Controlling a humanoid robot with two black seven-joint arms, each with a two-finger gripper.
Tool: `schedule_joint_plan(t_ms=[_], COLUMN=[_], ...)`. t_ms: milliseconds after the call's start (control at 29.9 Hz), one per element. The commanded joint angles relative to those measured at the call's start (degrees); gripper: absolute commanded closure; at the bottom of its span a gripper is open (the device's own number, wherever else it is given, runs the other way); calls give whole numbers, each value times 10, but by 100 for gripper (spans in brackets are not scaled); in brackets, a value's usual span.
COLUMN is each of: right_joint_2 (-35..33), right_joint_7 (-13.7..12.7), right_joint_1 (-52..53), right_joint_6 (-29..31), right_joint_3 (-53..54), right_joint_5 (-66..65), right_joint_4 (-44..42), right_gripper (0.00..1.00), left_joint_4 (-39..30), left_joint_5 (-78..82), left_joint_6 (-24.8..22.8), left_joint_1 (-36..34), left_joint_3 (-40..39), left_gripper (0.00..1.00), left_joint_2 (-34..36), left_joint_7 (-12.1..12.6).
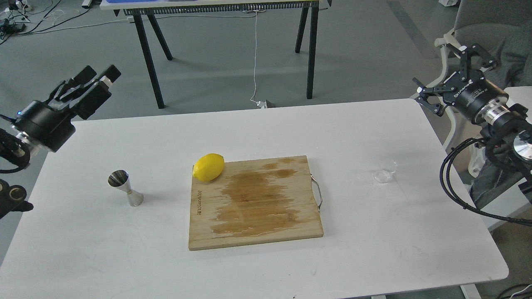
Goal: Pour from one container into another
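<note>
The tiny clear glass cup [384, 171] stands on the right part of the white table [374, 232], empty as far as I can see. The shiny steel jigger [125, 189] stands upright on the left part. My left gripper [99, 74] hovers over the table's far left corner, well above and behind the jigger, fingers apart and holding nothing. My right gripper [442, 74] hangs off the far right corner, above and behind the cup, also open and empty.
A wet-stained wooden cutting board [254, 201] with a metal handle lies mid-table, between jigger and cup. A yellow lemon [208, 167] rests on its far left corner. Another table's black legs [147, 54] stand behind, and a chair [478, 29] is at the far right.
</note>
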Motion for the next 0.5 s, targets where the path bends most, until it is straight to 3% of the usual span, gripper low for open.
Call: schedule_joint_plan(t_ms=[0, 201, 468], right_joint_2=[-1, 0, 1], right_joint_7=[0, 0, 0], right_joint_1=[-1, -1, -1], right_joint_6=[0, 0, 0], right_joint_3=[0, -2, -4], right_joint_5=[0, 0, -1], right_joint_4=[-1, -4, -2], right_gripper=[2, 2, 2], left_joint_4=[-10, 8, 85], left_joint_5=[77, 170, 204], left_joint_6=[61, 61, 61], left_joint_1=[72, 173, 233], left_joint_3=[-1, -7, -25], left_gripper=[1, 1, 1], left_joint_2=[15, 22, 0], left_joint_7=[0, 0, 0])
